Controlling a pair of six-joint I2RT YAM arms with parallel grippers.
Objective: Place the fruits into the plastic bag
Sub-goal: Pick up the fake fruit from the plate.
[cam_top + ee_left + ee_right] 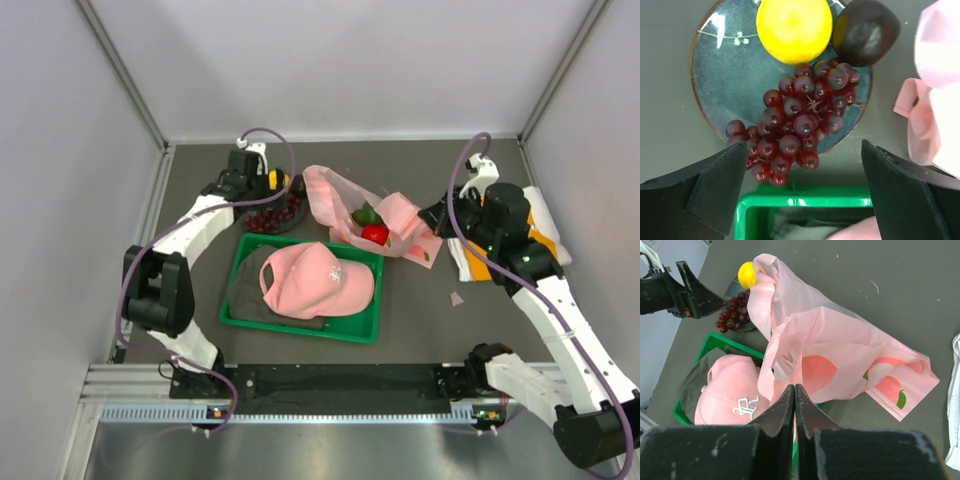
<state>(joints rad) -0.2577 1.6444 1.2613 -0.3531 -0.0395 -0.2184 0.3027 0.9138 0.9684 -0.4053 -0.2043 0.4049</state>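
The plastic bag (pixel 345 197) lies open behind the tray, with a red fruit (pixel 375 234) and a green avocado (pixel 366 214) inside. My right gripper (pixel 432 218) is shut on the bag's right edge; in the right wrist view the gripper (pixel 794 387) pinches the thin pink film of the bag (pixel 840 355). My left gripper (pixel 805 150) is open and empty, hovering over a blue plate (pixel 725 75). The plate holds dark red grapes (pixel 800 120), a yellow citrus (pixel 794 27) and a dark brown fruit (pixel 867 31). The bag's edge (pixel 935 100) lies just right of the plate.
A green tray (pixel 240 300) with a pink cap (pixel 315 280) on a dark cloth sits in front of the bag and plate; its rim (pixel 805 202) lies under my left jaws. An orange-and-white cloth (pixel 480 265) lies at the right. Grey walls enclose the table.
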